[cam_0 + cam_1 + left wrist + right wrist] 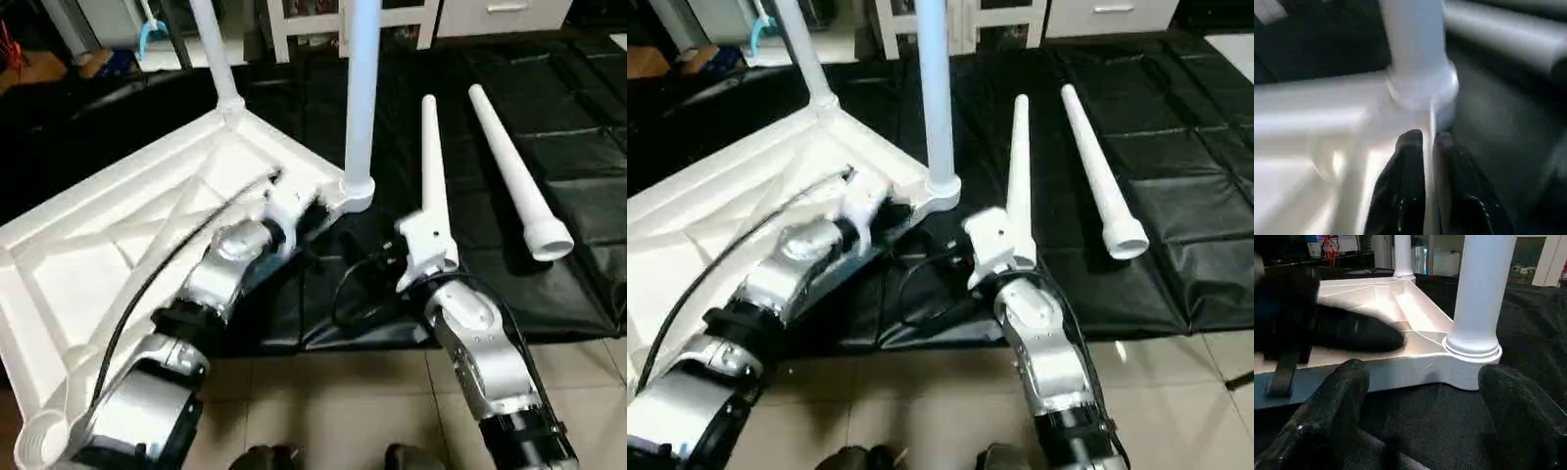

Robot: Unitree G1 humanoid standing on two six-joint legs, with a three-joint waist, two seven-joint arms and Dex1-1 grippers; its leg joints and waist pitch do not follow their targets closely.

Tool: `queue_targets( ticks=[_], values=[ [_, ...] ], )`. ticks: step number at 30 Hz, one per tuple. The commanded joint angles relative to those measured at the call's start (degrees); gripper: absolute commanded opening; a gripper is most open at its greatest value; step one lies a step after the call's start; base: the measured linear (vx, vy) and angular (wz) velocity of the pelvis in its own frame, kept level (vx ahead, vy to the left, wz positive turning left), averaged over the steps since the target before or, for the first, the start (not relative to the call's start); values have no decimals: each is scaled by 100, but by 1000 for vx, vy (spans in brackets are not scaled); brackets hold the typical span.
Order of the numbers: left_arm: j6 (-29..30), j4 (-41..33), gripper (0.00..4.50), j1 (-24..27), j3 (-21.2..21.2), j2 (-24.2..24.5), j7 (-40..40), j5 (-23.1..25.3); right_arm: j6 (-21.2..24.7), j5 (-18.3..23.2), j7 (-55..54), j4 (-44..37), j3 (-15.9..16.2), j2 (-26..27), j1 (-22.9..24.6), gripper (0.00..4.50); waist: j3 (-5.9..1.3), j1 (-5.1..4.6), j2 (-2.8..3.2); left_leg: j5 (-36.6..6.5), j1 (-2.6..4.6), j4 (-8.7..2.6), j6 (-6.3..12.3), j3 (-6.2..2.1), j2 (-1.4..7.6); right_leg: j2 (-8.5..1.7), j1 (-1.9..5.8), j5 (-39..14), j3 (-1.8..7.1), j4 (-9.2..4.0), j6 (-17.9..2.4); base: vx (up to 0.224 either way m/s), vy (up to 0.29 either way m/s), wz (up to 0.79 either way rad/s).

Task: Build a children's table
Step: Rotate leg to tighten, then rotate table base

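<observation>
The children's table lies upside down: its white ribbed tabletop rests on a black mat. One white leg stands upright in the near right corner socket, and another leg stands in the far corner. Two loose legs lie on the mat to the right. My left gripper sits at the tabletop's rim just beside the near socket, its black fingers almost together with the thin rim wall between them. My right gripper hangs low, open wide and empty, facing that socket from a short way off.
The black mat covers a raised work table under the parts, and pale tiles lie nearer to me. White furniture and clutter stand along the back. My left gripper shows as a dark blur over the rim in the right wrist view.
</observation>
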Motion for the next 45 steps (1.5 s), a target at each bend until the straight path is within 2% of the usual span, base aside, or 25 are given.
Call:
queue_targets(
  ticks=[1, 2, 5, 7, 10, 11, 12, 13, 14, 15, 16, 17, 18, 19, 20, 21, 23, 25, 28, 33, 34, 35, 36, 39, 45],
  values=[
    [41, -262, 86, -31, 223, 128, -92, -185, 83, -2, -28, -98, 62, 37, 58, 390, -468, 9, -118, -30, 119, -328, 1129, -87, 251, -279, 360, 610, 164, -271, -1794, 0, 0, 0],
    [41, -262, 91, -31, 223, 128, -92, -185, 83, -2, -28, -98, 62, 37, 58, 390, -471, 10, -114, -11, 121, -322, 1131, -86, 251, -281, 361, 611, 166, -265, -1794, 0, 0, 0],
    [660, -1108, 111, 247, 434, 315, -263, -488, 138, 50, 14, -129, 75, 54, 37, 390, -489, 11, -120, 259, 107, -303, 1200, -87, 256, -283, 366, 805, 170, -219, -1836, 0, 0, 0],
    [1153, -1893, 127, 612, 527, 522, -445, -684, 175, 90, 94, -173, 108, 53, 40, 390, -498, 14, -88, 354, 111, -278, 1295, -84, 241, -268, 353, 787, 159, -218, -1837, 0, 0, 0],
    [2035, -3144, 148, 1298, 570, 1012, -830, -1066, 217, 184, 385, -261, 210, -22, 74, 390, -521, 9, -88, 453, 116, -266, 1322, -89, 263, -275, 360, 834, 154, -184, -1852, 0, 0, 0],
    [2172, -3320, 157, 1399, 563, 1111, -897, -1129, 232, 209, 445, -284, 227, -40, 83, 390, -506, 11, -66, 444, 109, -274, 1326, -90, 268, -261, 342, 727, 145, -187, -1840, 0, 0, 0],
    [2380, -3585, 157, 1552, 551, 1265, -1000, -1227, 256, 247, 537, -320, 252, -67, 97, 390, -505, 19, -53, 295, 146, -283, 1256, -82, 275, -252, 324, 511, 143, -204, -1820, 0, 0, 0],
    [2750, -4266, 163, 1959, 568, 1742, -1310, -1482, 368, 419, 917, -477, 342, -199, 139, 390, -483, 28, -53, 124, 167, -306, 1165, -65, 267, -213, 292, 231, 138, -246, -1781, 0, 0, 0],
    [2870, -4484, 177, 2090, 577, 1897, -1409, -1567, 405, 476, 1042, -528, 371, -243, 153, 390, -530, 50, -52, 90, 182, -294, 1077, -99, 294, -260, 338, 282, 140, -193, -1798, 0, 0, 0],
    [3027, -4766, 177, 2261, 621, 2109, -1531, -1697, 459, 567, 1229, -608, 408, -316, 172, 390, -447, 25, -37, 27, 134, -348, 1060, -78, 278, -200, 303, 110, 126, -226, -1711, 0, 0, 0],
    [3189, -5063, 177, 2436, 716, 2333, -1682, -1839, 513, 638, 1367, -676, 421, -381, 184, 390, -456, 8, -71, -145, 174, -358, 939, -75, 273, -198, 311, -30, 135, -242, -1700, 0, 0, 0],
    [3476, -5409, 177, 2621, 890, 2551, -1796, -1985, 550, 686, 1471, -731, 421, -442, 189, 390, -461, 40, -33, -218, 189, -359, 874, -76, 279, -214, 305, -108, 139, -237, -1701, 0, 0, 0],
    [3521, -5455, 177, 2650, 925, 2588, -1813, -2006, 552, 691, 1487, -737, 421, -452, 189, 390, -442, 38, -52, -345, 191, -388, 754, -68, 283, -212, 301, -232, 147, -250, -1681, 0, 0, 0],
    [3749, -5595, 177, 2808, 1145, 2865, -1893, -2039, 547, 729, 1603, -759, 425, -508, 185, 390, -421, 50, -60, -582, 230, -411, 633, -42, 271, -187, 265, -483, 152, -291, -1631, 0, 0, 0],
    [3757, -5599, 177, 2815, 1154, 2878, -1897, -2039, 547, 731, 1608, -759, 425, -510, 185, 390, -434, 62, -61, -628, 245, -405, 561, -46, 267, -196, 271, -502, 159, -283, -1614, 0, 0, 0],
    [3861, -5604, 177, 2881, 1255, 3017, -1925, -2039, 547, 744, 1651, -761, 428, -528, 183, 390, -430, 56, -59, -665, 224, -417, 483, -42, 248, -193, 281, -545, 166, -289, -1566, 0, 0, 0],
    [3995, -5542, 177, 3059, 1358, 3354, -1913, -1921, 578, 769, 1718, -765, 452, -571, 189, 390, -444, 59, -111, -682, 203, -421, 430, -46, 233, -203, 301, -584, 176, -297, -1467, 0, 0, 0],
    [4138, -5494, 177, 3151, 1358, 3511, -1803, -1866, 629, 786, 1784, -785, 484, -616, 199, 390, -453, 52, -72, -645, 204, -420, 387, -54, 224, -201, 290, -596, 175, -292, -1400, 0, 0, 0],
    [4308, -5369, 177, 3149, 1304, 3493, -1548, -1736, 738, 832, 1916, -856, 537, -688, 227, 390, -475, 69, -61, -652, 243, -412, 346, -43, 225, -182, 267, -450, 178, -290, -1418, 0, 0, 0],
    [4213, -4958, 177, 3058, 1179, 3262, -1249, -1487, 952, 974, 2297, -1087, 661, -893, 342, 390, -532, 124, -68, -446, 204, -374, 401, -67, 212, -207, 318, -2, 178, -258, -1444, 0, 0, 0],
    [3959, -4615, 177, 2971, 1002, 3192, -1107, -1259, 1016, 1055, 2489, -1225, 692, -1030, 414, 390, -528, 130, -60, -433, 200, -373, 426, -69, 204, -196, 315, 18, 172, -263, -1443, 0, 0, 0],
    [3913, -4536, 177, 2956, 959, 3182, -1094, -1224, 1024, 1071, 2533, -1259, 697, -1066, 431, 390, -533, 150, -72, -486, 215, -363, 445, -64, 206, -189, 310, 15, 174, -269, -1426, 0, 0, 0],
    [3881, -4479, 177, 2949, 922, 3174, -1097, -1202, 1032, 1086, 2561, -1289, 695, -1092, 445, 390, -534, 155, -83, -486, 193, -367, 450, -69, 205, -206, 329, 14, 179, -264, -1435, 0, 0, 0],
    [3908, -4425, 177, 2945, 839, 3166, -1181, -1214, 1097, 1136, 2613, -1351, 678, -1137, 465, 390, -544, 159, -70, -496, 199, -371, 442, -80, 219, -211, 323, 10, 171, -258, -1471, 0, 0, 0],
    [3855, -4128, 177, 2866, 582, 3087, -1267, -1037, 1178, 1133, 2616, -1348, 633, -1202, 415, 390, -539, 158, -87, -660, 193, -377, 386, -82, 217, -214, 327, -129, 174, -271, -1502, 0, 0, 0]
  ],
)
